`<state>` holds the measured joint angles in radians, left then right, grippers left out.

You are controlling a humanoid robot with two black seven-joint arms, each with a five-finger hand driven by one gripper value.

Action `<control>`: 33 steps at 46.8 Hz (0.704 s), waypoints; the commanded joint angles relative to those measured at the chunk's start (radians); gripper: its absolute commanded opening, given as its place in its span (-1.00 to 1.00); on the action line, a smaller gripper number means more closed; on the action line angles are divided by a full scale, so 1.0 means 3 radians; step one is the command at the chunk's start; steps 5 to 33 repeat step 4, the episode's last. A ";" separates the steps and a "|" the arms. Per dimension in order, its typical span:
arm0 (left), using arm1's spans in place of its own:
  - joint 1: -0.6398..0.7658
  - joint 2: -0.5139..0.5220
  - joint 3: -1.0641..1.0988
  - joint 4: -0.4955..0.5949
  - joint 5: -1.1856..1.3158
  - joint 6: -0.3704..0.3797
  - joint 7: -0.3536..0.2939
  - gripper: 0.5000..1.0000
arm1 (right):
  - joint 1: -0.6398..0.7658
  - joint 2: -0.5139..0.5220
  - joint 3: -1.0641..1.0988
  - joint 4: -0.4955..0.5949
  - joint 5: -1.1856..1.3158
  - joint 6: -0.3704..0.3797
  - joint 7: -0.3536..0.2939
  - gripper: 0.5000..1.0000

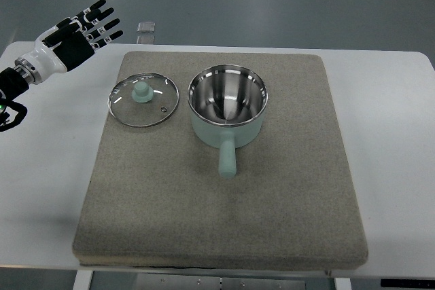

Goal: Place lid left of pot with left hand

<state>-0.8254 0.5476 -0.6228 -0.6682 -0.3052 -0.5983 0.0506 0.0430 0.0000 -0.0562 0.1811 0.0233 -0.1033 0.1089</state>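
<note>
A glass lid (143, 100) with a pale green knob lies flat on the grey mat (224, 208), just left of the pot. The pale green pot (227, 103) stands uncovered with a shiny steel inside, its handle pointing toward the near edge. My left hand (87, 32) hovers over the white table at the far left, up and left of the lid and well apart from it, fingers spread and holding nothing. The right arm does not show.
The white table (387, 100) surrounds the mat on the left, right and far sides. A small grey object (146, 27) sits at the table's far edge, beyond the mat.
</note>
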 commanded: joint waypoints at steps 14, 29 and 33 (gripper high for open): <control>0.0000 0.0000 -0.0005 -0.0002 0.0000 0.0000 0.0000 0.99 | 0.0000 0.0000 -0.0002 0.0000 -0.0001 0.0002 0.0000 0.69; 0.0000 0.0000 -0.0005 -0.0002 0.0000 0.0000 0.0000 0.99 | 0.0000 0.0000 -0.0002 0.0000 -0.0001 0.0002 0.0000 0.69; 0.0000 0.0000 -0.0005 -0.0002 0.0000 0.0000 0.0000 0.99 | 0.0000 0.0000 -0.0002 0.0000 -0.0001 0.0002 0.0000 0.69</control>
